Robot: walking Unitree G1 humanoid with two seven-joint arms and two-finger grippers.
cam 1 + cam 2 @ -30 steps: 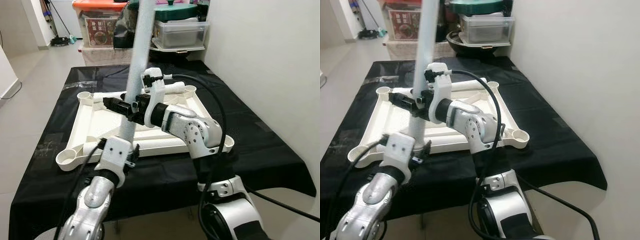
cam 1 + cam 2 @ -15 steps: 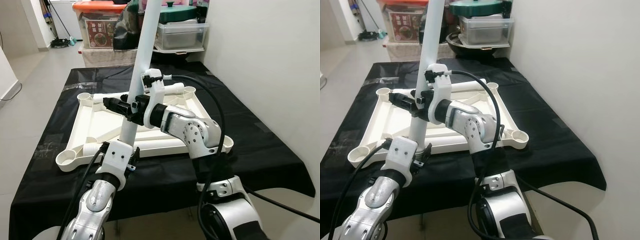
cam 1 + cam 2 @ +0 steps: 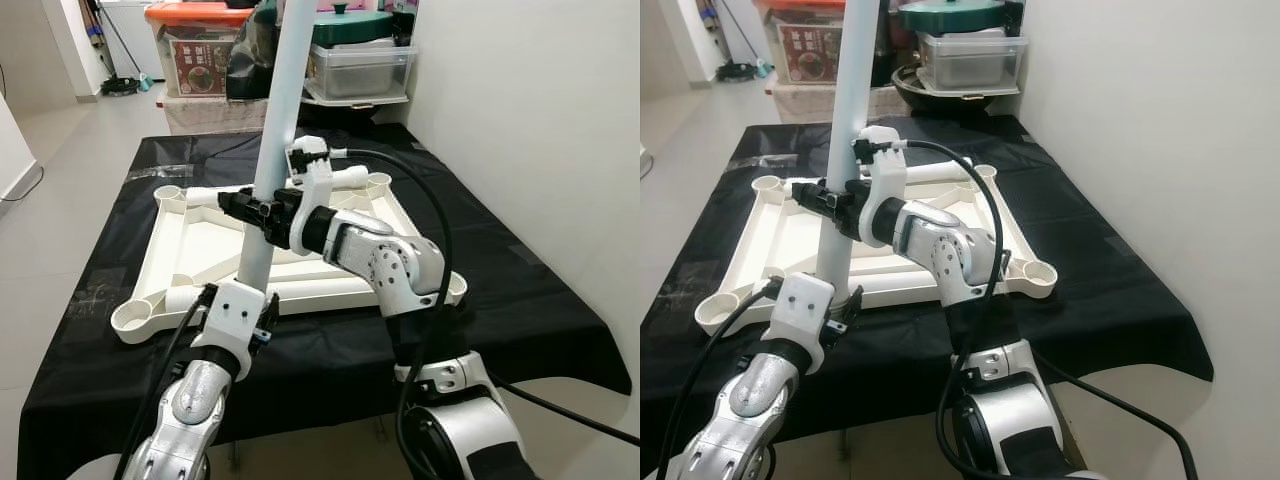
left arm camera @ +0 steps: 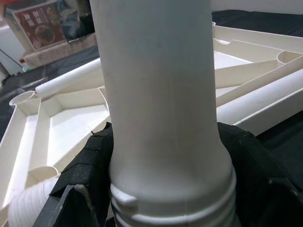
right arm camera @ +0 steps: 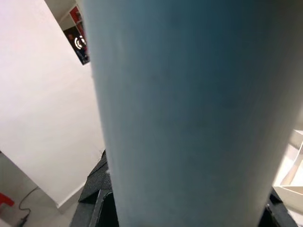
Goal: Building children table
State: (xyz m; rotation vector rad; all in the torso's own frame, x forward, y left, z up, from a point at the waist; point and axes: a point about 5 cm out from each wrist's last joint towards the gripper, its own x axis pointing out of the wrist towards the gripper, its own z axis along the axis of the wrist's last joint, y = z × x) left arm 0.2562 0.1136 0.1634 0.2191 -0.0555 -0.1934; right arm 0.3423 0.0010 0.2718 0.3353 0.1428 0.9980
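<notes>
A white plastic table top (image 3: 190,250) lies upside down on the black-clothed table (image 3: 520,300). A long white table leg (image 3: 280,110) stands nearly upright over its near edge. My left gripper (image 3: 240,305) is shut on the leg's lower, threaded end (image 4: 161,94). My right gripper (image 3: 252,210) clasps the same leg a little higher up, one black finger on each side. In the right wrist view the leg (image 5: 189,118) sits close between the pads.
Another white leg (image 3: 350,176) lies along the top's far edge, and one (image 3: 185,297) rests by the near-left corner socket (image 3: 135,318). Storage boxes (image 3: 200,50) stand behind the table. A wall runs along the right; open floor lies to the left.
The leg's top swung to the right and has come back a little, standing straighter. The right gripper has stayed about where it was. Both grips hold.
</notes>
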